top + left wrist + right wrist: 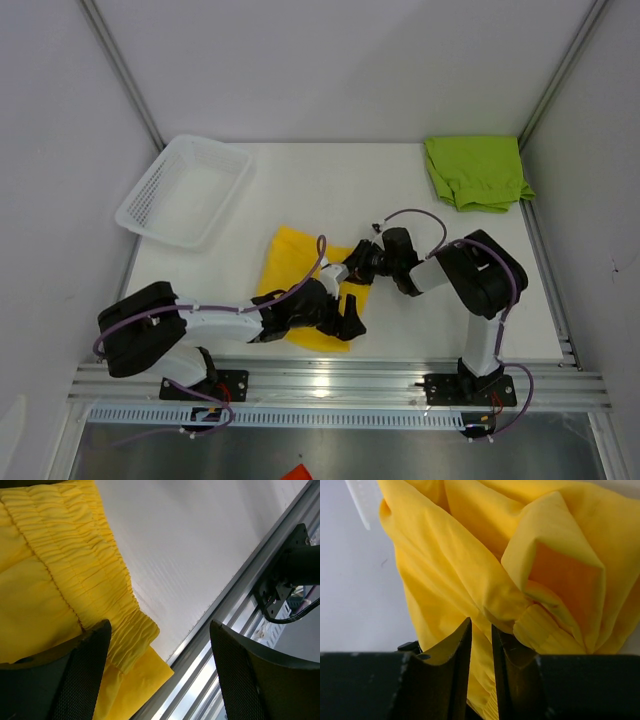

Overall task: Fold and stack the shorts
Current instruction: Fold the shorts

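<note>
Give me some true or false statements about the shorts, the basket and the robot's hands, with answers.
1. The green shorts lie in the basket. False: they lie on the table, at its far right corner.
2. The right hand pinches the yellow shorts. False: it is opening over them.
3. The left hand is shut. False: it is wide open.
4. The basket stands at the table's far left. True.
5. The two shorts are stacked. False: they lie apart.

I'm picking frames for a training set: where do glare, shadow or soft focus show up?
Top external: sharp and evenly lit, with glare on the aluminium rail by the arm bases. Left wrist: the yellow shorts have a crisp waistband; the left gripper is dark and shades the cloth beside it. Right wrist: the right gripper is nearly black, the fabric slightly soft.
</note>
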`<state>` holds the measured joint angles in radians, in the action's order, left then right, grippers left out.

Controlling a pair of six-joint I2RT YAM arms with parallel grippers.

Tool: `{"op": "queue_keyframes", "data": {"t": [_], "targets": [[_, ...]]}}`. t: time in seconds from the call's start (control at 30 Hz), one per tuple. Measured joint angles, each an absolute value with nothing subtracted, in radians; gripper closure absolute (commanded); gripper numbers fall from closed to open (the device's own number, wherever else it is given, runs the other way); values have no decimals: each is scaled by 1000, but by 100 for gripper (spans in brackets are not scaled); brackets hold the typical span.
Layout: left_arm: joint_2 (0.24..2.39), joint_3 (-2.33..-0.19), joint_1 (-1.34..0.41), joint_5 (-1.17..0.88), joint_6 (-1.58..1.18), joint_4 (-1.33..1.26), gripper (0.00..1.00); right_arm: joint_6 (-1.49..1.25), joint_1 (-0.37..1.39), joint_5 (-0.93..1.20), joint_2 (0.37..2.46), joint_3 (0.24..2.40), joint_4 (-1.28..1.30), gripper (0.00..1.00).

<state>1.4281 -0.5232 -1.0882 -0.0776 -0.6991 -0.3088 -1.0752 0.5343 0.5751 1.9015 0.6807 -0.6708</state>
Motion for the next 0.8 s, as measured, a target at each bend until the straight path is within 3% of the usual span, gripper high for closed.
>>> {"op": "queue_keyframes", "data": {"t": [0.23,0.33,0.43,0.47,0.57,0.8], "targets": [[1425,-524,-1092,-79,-688,-324,18,-1099,529,624,1960,704,-779,68],[1364,-533,-1093,-83,-675,-256,17,-1079,530,622,1954,738,-730,56],[1290,-558,-1097,-82,-664,-168,17,-1029,529,595,1934,797,-644,39],[1263,-573,-1097,-81,-661,-134,16,-1007,528,586,1927,818,-609,23],[1178,-627,-1068,-102,-653,-44,17,-950,520,580,1897,880,-514,1],[996,-659,-846,-149,-625,60,15,-821,471,553,1720,912,-299,1]]}}
